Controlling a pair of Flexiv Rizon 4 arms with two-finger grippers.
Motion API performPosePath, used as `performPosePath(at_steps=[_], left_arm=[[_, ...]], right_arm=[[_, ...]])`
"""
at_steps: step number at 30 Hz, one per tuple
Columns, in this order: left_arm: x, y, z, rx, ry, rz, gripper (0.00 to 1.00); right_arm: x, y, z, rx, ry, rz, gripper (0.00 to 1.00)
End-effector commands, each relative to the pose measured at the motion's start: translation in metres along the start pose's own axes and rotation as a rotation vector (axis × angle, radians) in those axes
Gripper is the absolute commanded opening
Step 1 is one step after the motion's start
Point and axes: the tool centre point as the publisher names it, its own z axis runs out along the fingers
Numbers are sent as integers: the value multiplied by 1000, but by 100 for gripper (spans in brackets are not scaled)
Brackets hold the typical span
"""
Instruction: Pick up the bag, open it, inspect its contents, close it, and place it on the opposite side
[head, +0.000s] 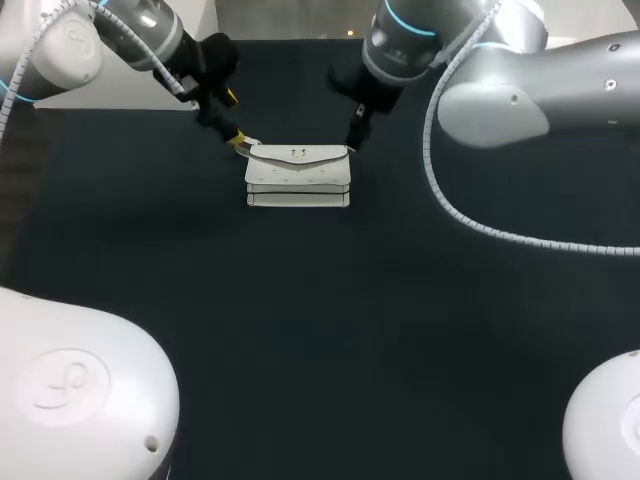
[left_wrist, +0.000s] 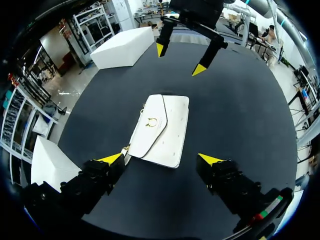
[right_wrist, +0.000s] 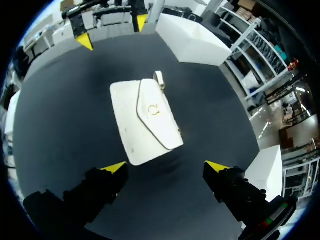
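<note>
Bag (head: 298, 178): one, closed. Left hand (left_wrist: 160, 159), right hand (right_wrist: 166, 166): two, open.

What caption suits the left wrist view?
Closed white flap handbag with gold clasp on dark table, ahead of open left pincer.

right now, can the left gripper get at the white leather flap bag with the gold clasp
Probably yes: the left gripper hangs open right at one end of the bag, with nothing in between.
</note>
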Motion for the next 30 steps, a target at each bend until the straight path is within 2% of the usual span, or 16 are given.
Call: performPosePath(at_steps=[1, 3, 5, 6, 7, 8, 20, 21, 22, 24, 30], left_arm=[[2, -2, 1, -85, 66, -900, 100], [4, 0, 6, -79, 63, -992, 100], [5, 2, 10, -91, 26, -1054, 100], [5, 3, 11, -106, -16, -1069, 100], [3, 4, 11, -149, -145, -1079, 100], [3, 4, 11, -149, -145, -1079, 100], [3, 4, 11, -149, -145, -1079, 100], [2, -1, 19, -153, -168, -1172, 100], [1, -2, 24, -134, -145, -1221, 100], [4, -1, 28, -104, -73, -1278, 100], [6, 17, 32, -1, 108, -1377, 100]], right_arm=[[-6, 4, -4, 63, 187, 686, 100], [-5, -1, -4, 28, 208, 769, 100], [-5, -7, -3, 42, 176, 882, 100], [-5, -11, -2, 49, 177, 910, 100], [-6, -16, -1, 66, 146, 948, 100], [-7, -20, -1, 88, 74, 962, 100], [-7, -20, -1, 88, 74, 962, 100], [-7, -20, -1, 88, 74, 962, 100], [-8, -15, 4, 110, 79, 1014, 100], [-9, -12, 9, 93, 175, 1108, 100], [-14, -24, 10, 21, 389, 1294, 100]])
